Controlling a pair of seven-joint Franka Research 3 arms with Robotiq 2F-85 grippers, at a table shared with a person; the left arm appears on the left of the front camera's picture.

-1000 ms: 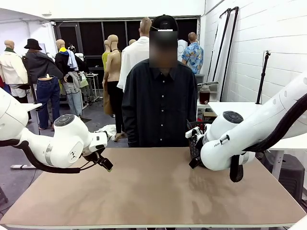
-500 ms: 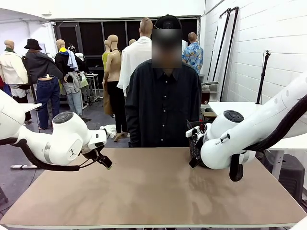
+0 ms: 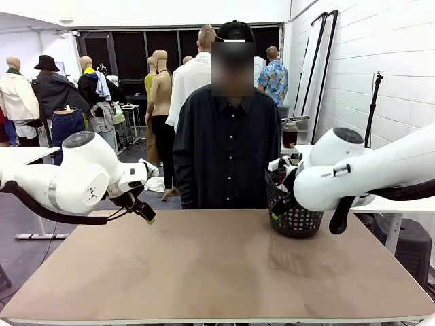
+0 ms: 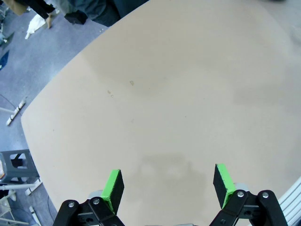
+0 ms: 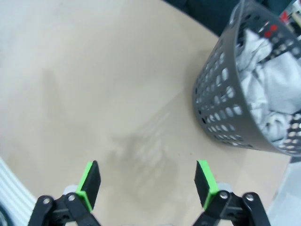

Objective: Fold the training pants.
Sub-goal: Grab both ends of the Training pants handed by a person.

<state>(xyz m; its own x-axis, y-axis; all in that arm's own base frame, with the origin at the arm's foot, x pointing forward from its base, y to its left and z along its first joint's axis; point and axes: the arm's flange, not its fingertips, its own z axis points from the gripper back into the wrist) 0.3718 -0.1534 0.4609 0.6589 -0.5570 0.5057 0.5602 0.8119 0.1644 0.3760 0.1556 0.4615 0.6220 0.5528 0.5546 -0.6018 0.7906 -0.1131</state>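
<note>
A crumpled light grey cloth, apparently the training pants, lies bundled inside the black mesh basket. That basket stands at the table's far right. My right gripper hangs open above bare tabletop beside the basket, nothing between its green pads. In the front view the right gripper sits just in front of the basket's left side. My left gripper is open over the empty left part of the table; the front view has the left gripper pointing down near the far left edge.
A person in a dark shirt stands at the far edge, hands out of sight. The tan table is bare across its middle and front. A white table and a stool stand off to the right.
Both arms have lifted. The right arm rose off the basket, which now shows in the front view. Both grippers stayed open.
</note>
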